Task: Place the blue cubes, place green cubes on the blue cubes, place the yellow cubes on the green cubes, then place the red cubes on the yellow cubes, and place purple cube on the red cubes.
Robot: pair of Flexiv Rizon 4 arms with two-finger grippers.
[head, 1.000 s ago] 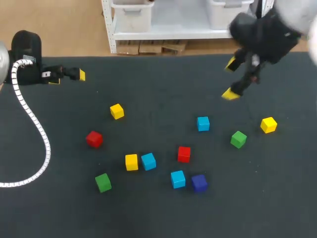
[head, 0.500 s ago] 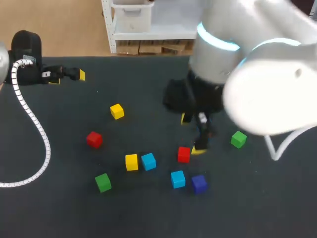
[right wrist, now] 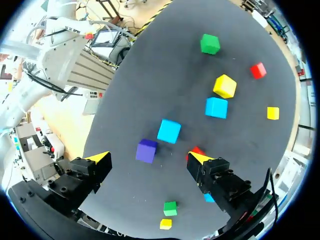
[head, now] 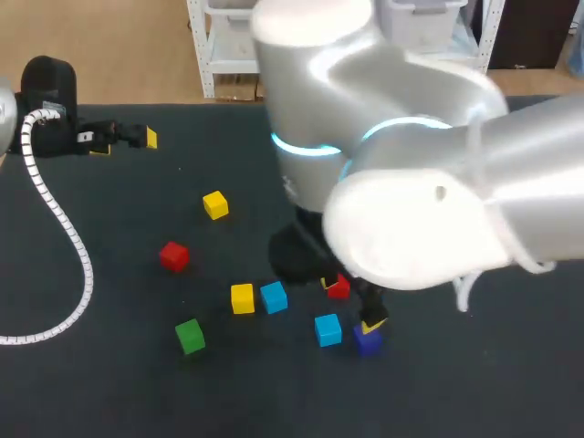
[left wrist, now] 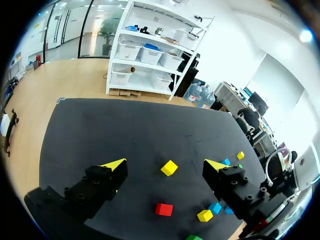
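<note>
Blue cube (head: pixel 328 329): is lying toward the near side of the table (head: pixel 474 392), with the purple cube (head: pixel 367 341) just to its right.
Right gripper (head: pixel 349 306): is hovering over these two cubes, fingers wide apart, holding nothing.
Left gripper (head: pixel 126 144): is sitting at the far left, fingers apart, holding nothing.
Good grab: I think the fingers should be going down around the blue cube only, keeping off the purple cube and the red cube (head: pixel 339 289).
Boxes: none are showing on the table; the cubes are lying loose.
</note>
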